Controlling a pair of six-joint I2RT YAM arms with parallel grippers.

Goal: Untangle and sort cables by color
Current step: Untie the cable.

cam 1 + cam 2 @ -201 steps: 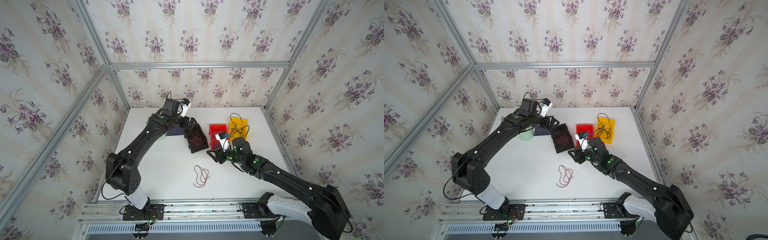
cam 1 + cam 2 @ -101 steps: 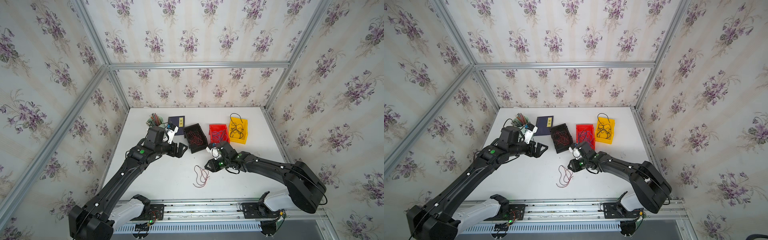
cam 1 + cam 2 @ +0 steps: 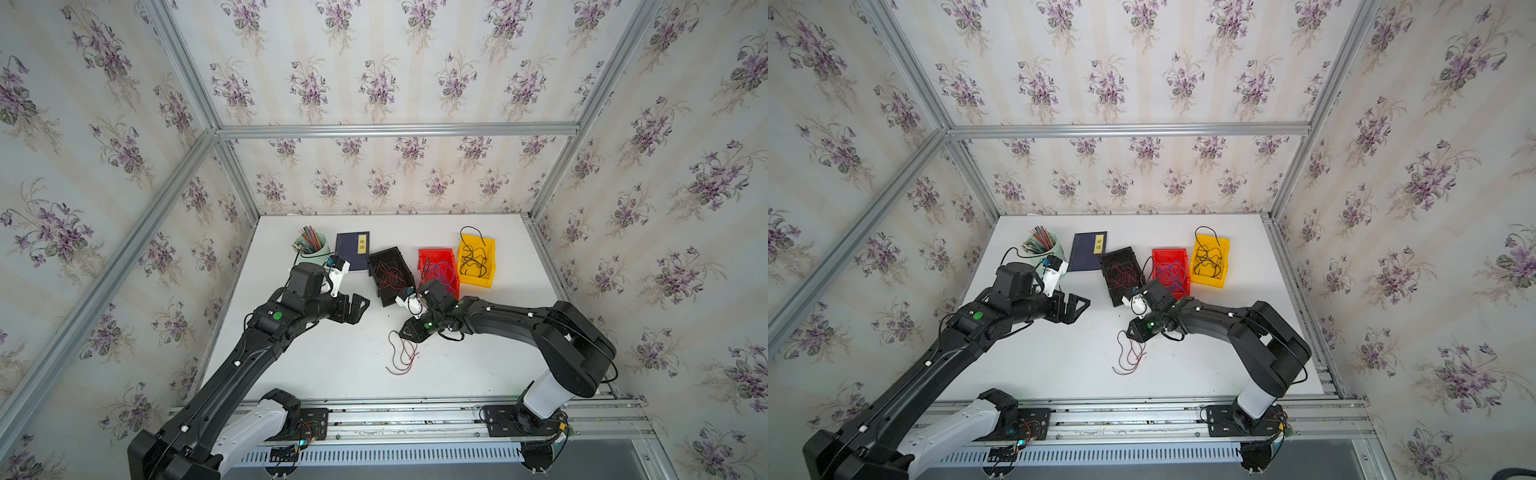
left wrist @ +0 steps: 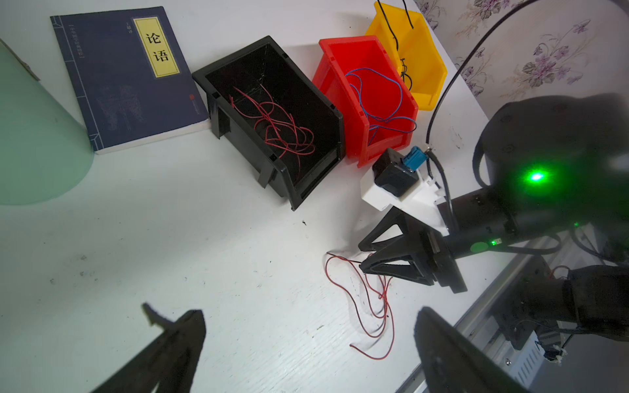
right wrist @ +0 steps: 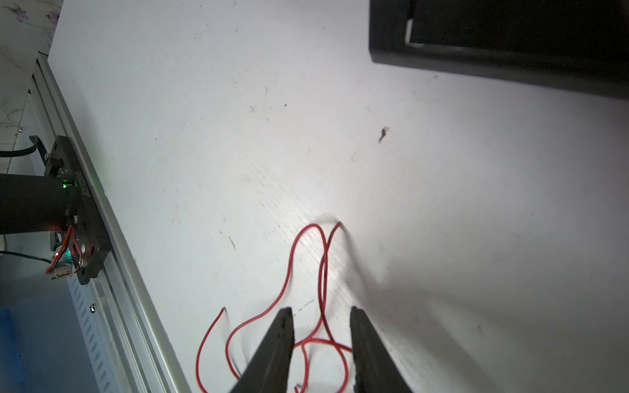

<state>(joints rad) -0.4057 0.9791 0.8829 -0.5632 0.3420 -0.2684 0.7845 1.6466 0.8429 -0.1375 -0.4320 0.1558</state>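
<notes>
Nearly done: only the loose red cables (image 3: pixel 401 353) are unsorted.
Bins stand at 12 to 1 o'clock on the counter (image 3: pixel 311 365): the black bin (image 4: pixel 252 149) holds red cables (image 4: pixel 282 132), the red bin (image 3: pixel 436 252) blue cables (image 4: pixel 377 95), the yellow bin (image 3: pixel 476 282) black cables (image 3: pixel 471 259). The loose red cables lie toward 6 o'clock. The right claw (image 5: pixel 320 309) sits at their 12 o'clock end, jaws apart astride a strand, not clamped. The left claw (image 3: pixel 358 309) hovers at their 10 o'clock, jaws wide, empty. Left to do, by judgement: grip, lift, deposit in the black bin.

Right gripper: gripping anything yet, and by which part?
Nothing held yet. The right gripper straddles strands of the loose red cable with its jaws apart. The left gripper is open and empty.
</notes>
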